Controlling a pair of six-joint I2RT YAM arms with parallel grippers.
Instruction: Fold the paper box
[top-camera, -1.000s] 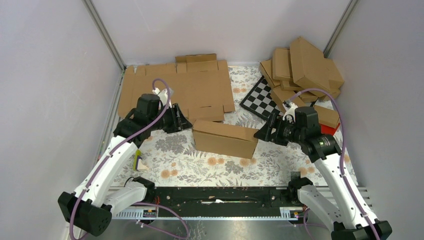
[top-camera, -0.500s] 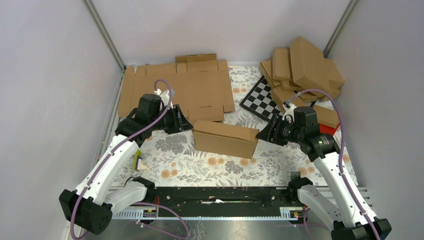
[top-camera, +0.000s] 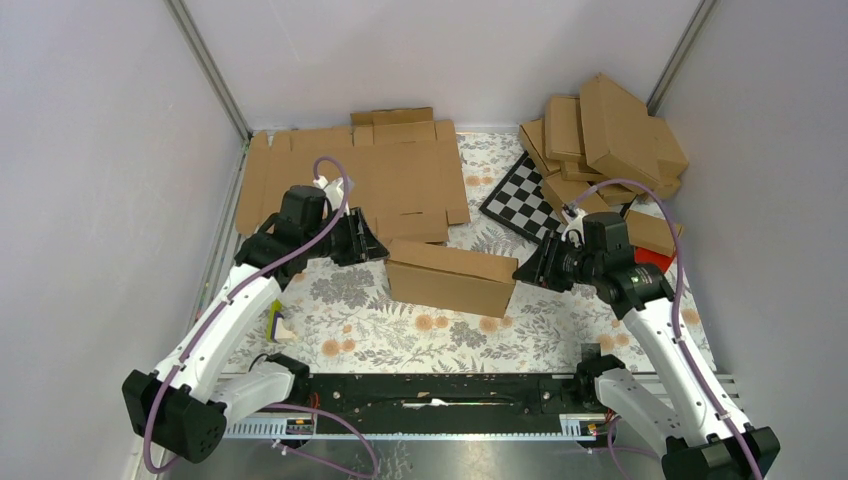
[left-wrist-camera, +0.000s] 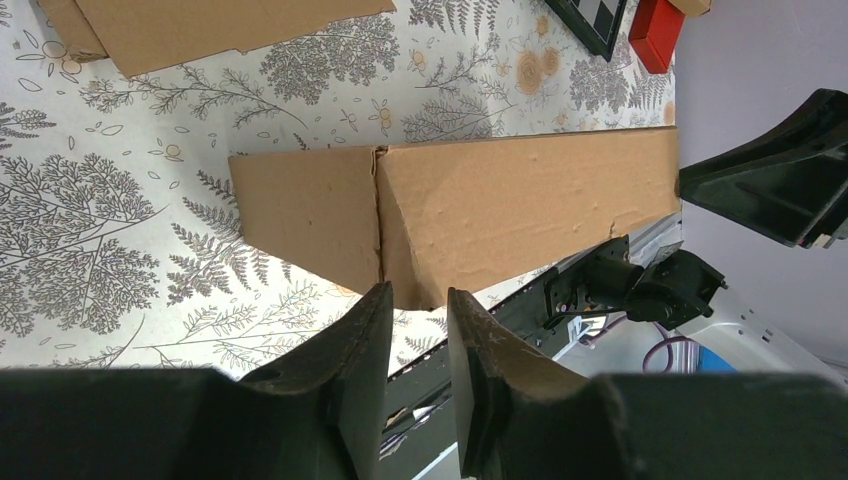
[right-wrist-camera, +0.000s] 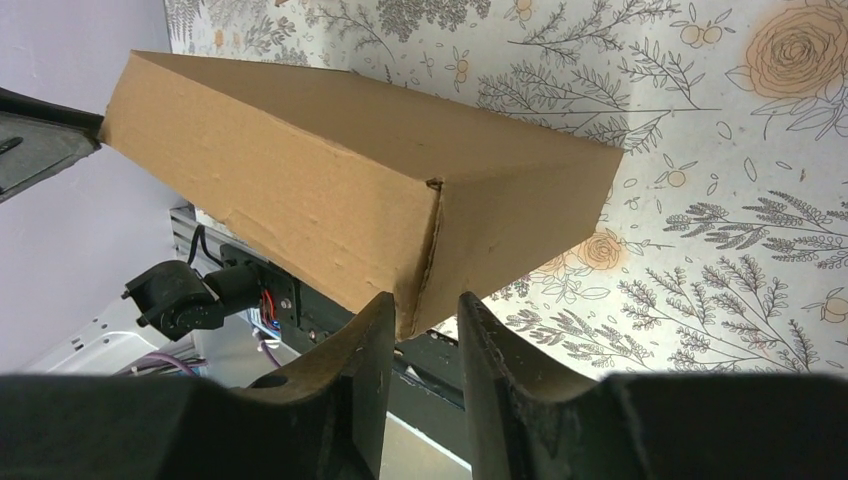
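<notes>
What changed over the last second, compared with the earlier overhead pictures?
Very little. The left arm's wrist crept slightly back and right, the right arm's slightly left. The left pincer and right pincer remain at the ends of the folded box, narrowly open, nothing taken or released. The box, flat cardboard sheets, checkered board and stack of boxes stayed put.

Paper box (left-wrist-camera: 470, 210) just beyond left tool (left-wrist-camera: 420, 305)

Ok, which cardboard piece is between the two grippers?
The folded paper box alone mid-table; the flat sheets lie back left, the piled boxes back right.
</notes>
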